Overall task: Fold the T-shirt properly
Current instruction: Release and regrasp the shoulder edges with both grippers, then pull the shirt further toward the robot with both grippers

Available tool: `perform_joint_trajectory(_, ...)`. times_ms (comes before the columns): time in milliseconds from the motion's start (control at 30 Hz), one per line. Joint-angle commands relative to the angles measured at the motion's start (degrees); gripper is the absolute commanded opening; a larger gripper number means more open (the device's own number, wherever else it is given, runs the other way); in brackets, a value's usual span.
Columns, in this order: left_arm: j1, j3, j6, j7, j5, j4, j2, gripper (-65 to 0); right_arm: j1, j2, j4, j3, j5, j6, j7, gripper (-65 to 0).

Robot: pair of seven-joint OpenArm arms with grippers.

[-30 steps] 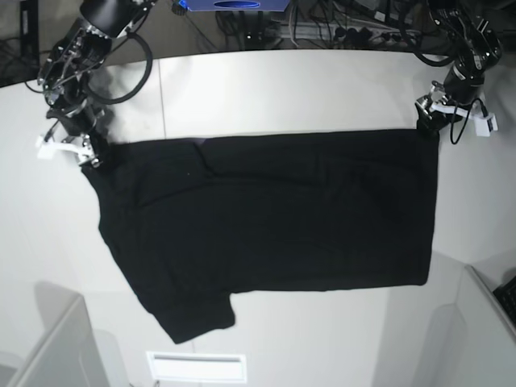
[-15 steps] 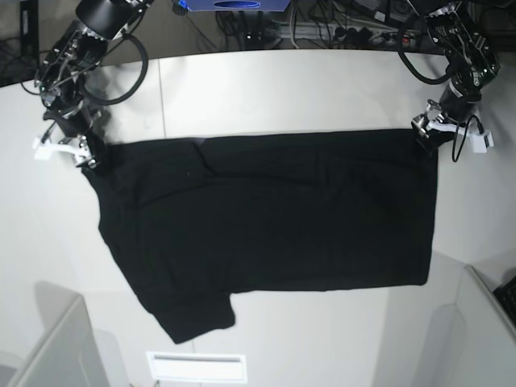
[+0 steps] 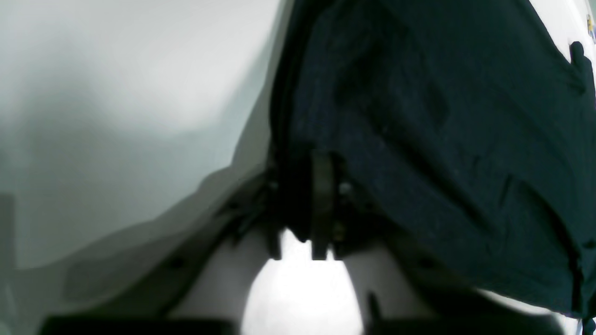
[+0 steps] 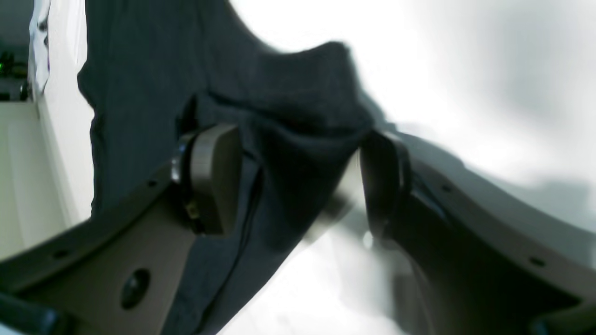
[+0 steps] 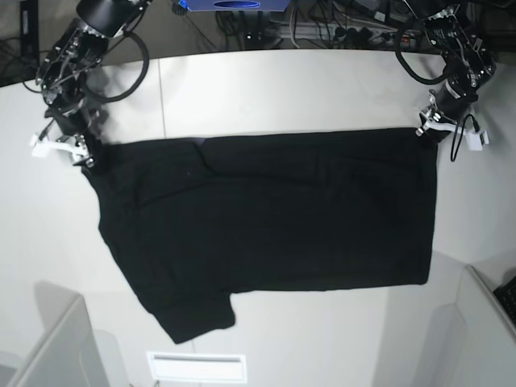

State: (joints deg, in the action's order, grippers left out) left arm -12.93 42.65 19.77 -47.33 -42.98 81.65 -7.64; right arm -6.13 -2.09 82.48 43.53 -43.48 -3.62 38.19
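The black T-shirt (image 5: 266, 218) lies spread flat on the white table (image 5: 306, 89), plain side up, one sleeve pointing to the front left. At its far right corner in the base view, my left gripper (image 5: 427, 131) is raised above the table. The left wrist view shows that gripper (image 3: 309, 204) pinched shut on the T-shirt (image 3: 442, 116) edge. My right gripper (image 5: 87, 153) sits at the far left corner. In the right wrist view the right gripper (image 4: 298, 186) stands wide open, and a raised fold of the T-shirt (image 4: 288, 116) lies between the two pads.
Cables (image 5: 355, 32) and a blue object (image 5: 234, 4) lie behind the table's far edge. Grey panels stand at the front left (image 5: 56, 347) and front right (image 5: 492, 306). A white slotted piece (image 5: 197, 367) sits at the front edge.
My left gripper has closed on the shirt's far right corner and shifted slightly toward the back. The right gripper has stayed wide at the far left corner. The shirt lies as before.
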Motion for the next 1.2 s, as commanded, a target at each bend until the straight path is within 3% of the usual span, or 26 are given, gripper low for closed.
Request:
perform_joint_trajectory(0,-0.39,0.03,-0.47,-1.42,1.09,0.16,-0.32,-61.7,-0.33,0.11,0.03,0.12,2.03,1.55,0.53,-31.8)
perform_joint_trajectory(33,-0.39,0.03,-0.47,-1.42,1.09,0.16,-0.32,-64.7,-0.33,0.11,0.03,0.12,2.03,1.55,0.27,-36.9)
perform_joint_trajectory(167,-0.39,-0.24,-0.47,-1.42,1.0,0.42,-0.32,-65.0,0.2,0.29,-0.59,0.56,1.95,1.46,0.27,-64.1)
perform_joint_trajectory(400,-0.92,-0.32,-0.47,-1.77,1.09,0.6,-0.76,-65.0,0.46,0.99,-2.08,0.65,1.59,1.46,0.62,-65.0)
perform_joint_trajectory(567,-2.76,-0.15,-0.3,-5.28,0.83,0.68,-3.75,-65.0,-3.23,0.64,4.34,0.65,1.51,1.55,0.71,-65.0)
perform_joint_trajectory(1000,-14.37,-0.32,-0.21,-5.55,0.74,14.31,-3.48,-65.0,-11.58,0.29,12.25,0.65,1.42,1.64,0.79,-65.0)
perform_joint_trajectory(1167,-16.92,-0.32,-0.21,-5.55,0.74,14.57,-3.48,-65.0,-14.13,-0.95,17.08,0.74,1.42,1.64,4.66,-65.0)
